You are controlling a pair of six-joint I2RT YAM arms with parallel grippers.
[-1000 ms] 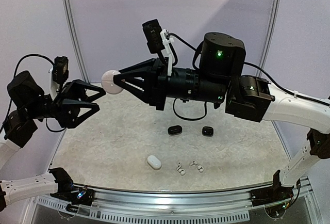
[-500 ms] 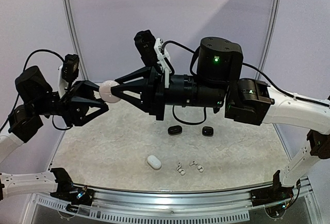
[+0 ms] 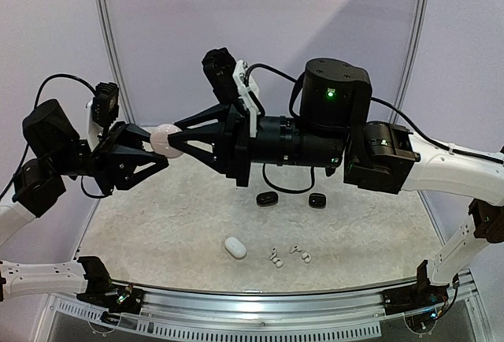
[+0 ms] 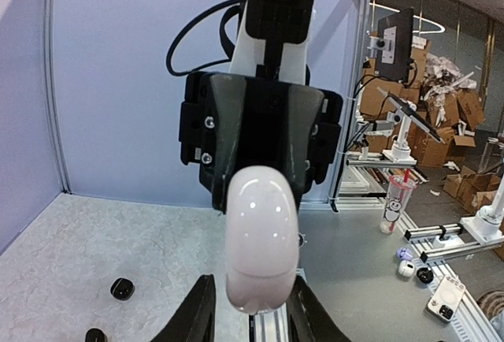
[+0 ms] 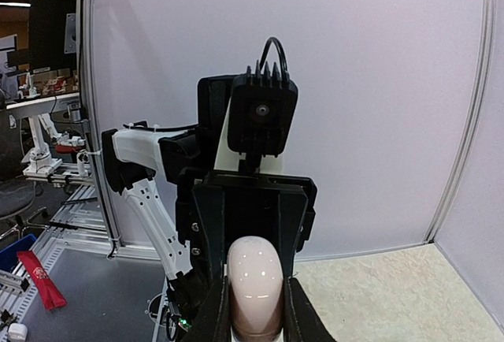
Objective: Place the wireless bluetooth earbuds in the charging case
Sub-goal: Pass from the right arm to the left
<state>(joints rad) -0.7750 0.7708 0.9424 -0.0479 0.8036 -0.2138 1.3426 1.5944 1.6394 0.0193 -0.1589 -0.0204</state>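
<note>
A white oval charging case (image 3: pixel 164 139) is held high above the table by my right gripper (image 3: pixel 176 139), whose jaws are shut on it; the right wrist view shows the case (image 5: pixel 254 279) pinched between the fingers. My left gripper (image 3: pixel 160 150) is open, and its fingers flank the case's free end (image 4: pixel 261 232) with a small gap on at least one side. Several tiny white earbuds (image 3: pixel 276 259) (image 3: pixel 299 254) lie on the table near the front. I see no black earbuds.
A second white case (image 3: pixel 235 247) lies on the speckled table (image 3: pixel 157 224) left of the earbuds. Two black cases (image 3: pixel 267 198) (image 3: pixel 316 200) lie behind them; both show in the left wrist view (image 4: pixel 120 288). A metal rail (image 3: pixel 260 306) runs along the front edge.
My left gripper has moved right and up to meet the case, and its fingers now sit on either side of it. My right gripper shifted slightly left with the case.
</note>
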